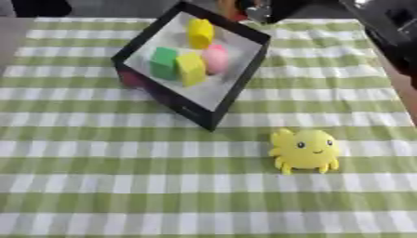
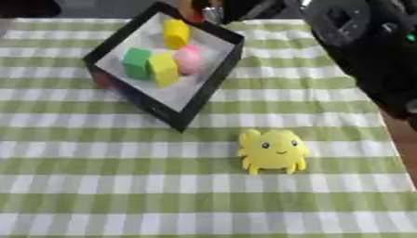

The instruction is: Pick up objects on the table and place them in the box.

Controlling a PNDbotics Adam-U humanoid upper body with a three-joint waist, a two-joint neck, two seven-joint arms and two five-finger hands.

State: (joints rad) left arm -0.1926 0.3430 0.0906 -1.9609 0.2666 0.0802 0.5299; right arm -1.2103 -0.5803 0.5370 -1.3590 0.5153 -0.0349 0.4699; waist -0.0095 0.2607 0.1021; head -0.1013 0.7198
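Green-and-white checked cloth [image 1: 122, 186] covers table. Yellow smiling plush toy [image 1: 305, 149] lies right of centre, apart from box. Beyond it, black box [image 1: 213, 108] with white floor, tilted diagonally, holds green block [image 1: 164, 62], two yellow blocks [image 1: 191, 68], pink piece [image 1: 216, 58]. Right arm [image 2: 366, 51] enters far right corner; hand state: cannot tell. Brown table edge [image 1: 405, 88] shows right.

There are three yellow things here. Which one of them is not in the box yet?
The yellow toy with a smiling face. It lies on the checked cloth, in front of the black box, while both yellow blocks are inside it.
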